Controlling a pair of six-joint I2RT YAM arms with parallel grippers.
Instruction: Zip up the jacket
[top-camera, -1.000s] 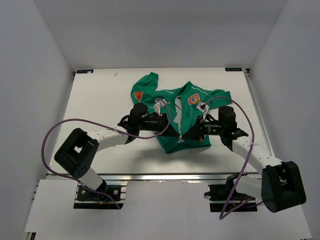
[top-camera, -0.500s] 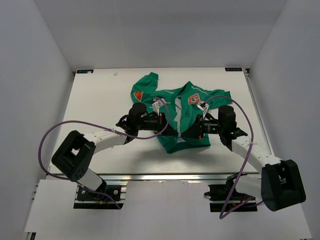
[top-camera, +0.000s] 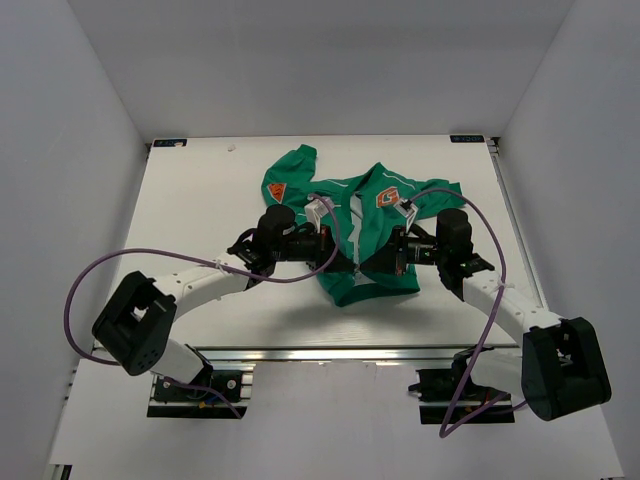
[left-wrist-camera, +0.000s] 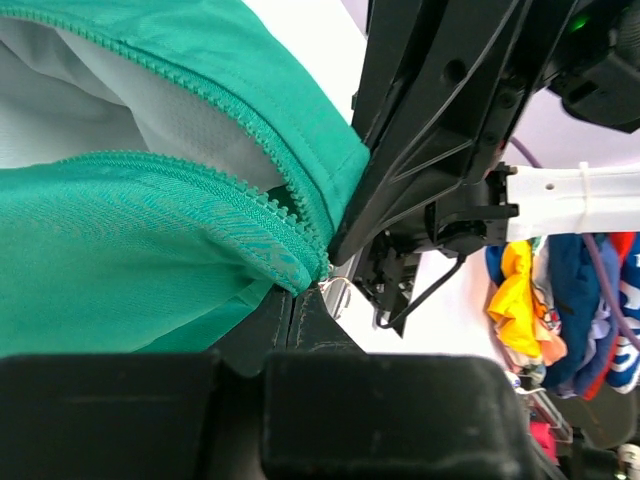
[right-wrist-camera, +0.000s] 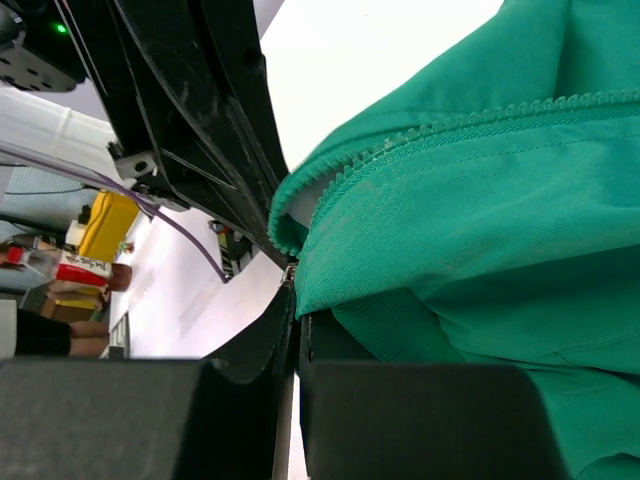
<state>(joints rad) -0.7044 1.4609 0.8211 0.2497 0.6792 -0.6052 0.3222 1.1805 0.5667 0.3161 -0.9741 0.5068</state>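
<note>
Two arms barely shifted over the last second: the left one's elbow swung out toward the near-left edge, and the right jaws crept a touch up the jacket (top-camera: 365, 280). It lay chest-up mid-counter (top-camera: 200, 190). Left jaws were pressed together, pinching the hem at the bottom of the zipper (left-wrist-camera: 230, 190). Right jaws pinched the opposite hem corner. The teeth gaped above, so I'd guess nothing was zipped yet.

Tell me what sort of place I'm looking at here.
Probably a robot lab test cell: a white table boxed in by plain white walls, the left arm and right arm bolted at its near edge, working a green jacket, and heaped colourful clothes behind.
</note>
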